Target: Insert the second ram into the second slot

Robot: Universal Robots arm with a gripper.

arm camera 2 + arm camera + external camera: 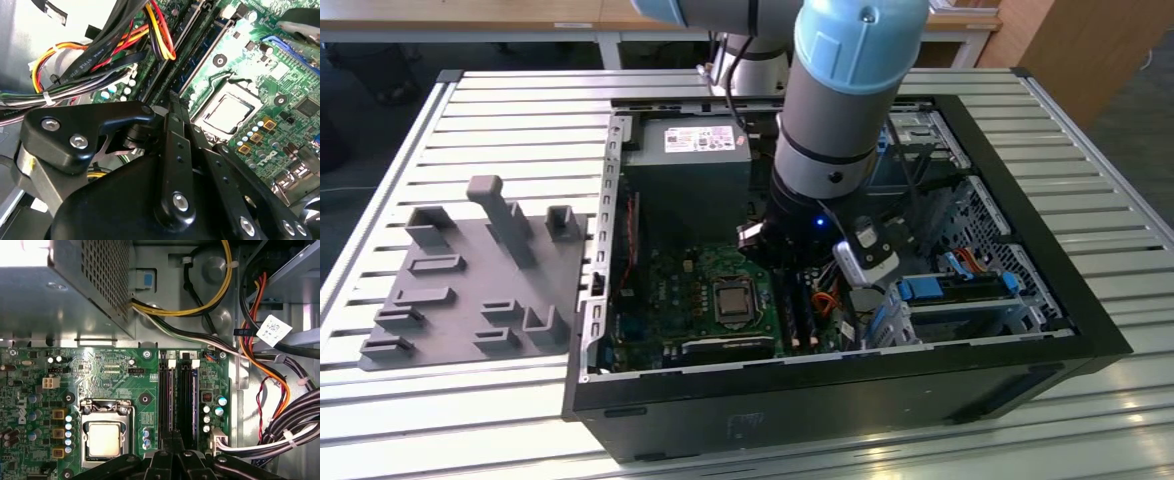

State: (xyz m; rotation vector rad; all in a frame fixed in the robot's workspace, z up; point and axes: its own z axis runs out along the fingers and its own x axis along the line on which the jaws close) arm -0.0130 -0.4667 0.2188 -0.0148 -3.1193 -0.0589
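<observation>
Your arm (834, 110) reaches down into the open computer case (1014, 330), which lies on the slatted table (494, 110). Your tool (172, 445) hangs just above the memory slots (177, 390), beside the processor socket (104, 437) on the green motherboard (100, 375). In both wrist views the black fingers (176, 150) stand pressed close together, narrow, with their tips over the slots; nothing sits between them.

In the first wrist view two dark sticks stand upright in the neighbouring slots, side by side. The second ram (186, 395) appears to be the one nearer the processor, with the tool tips right over its near end.

The grey power supply (687, 170) sits at the far end of the case. A grey fixture tray (474, 280) rests on the table at the exterior view's left.
</observation>
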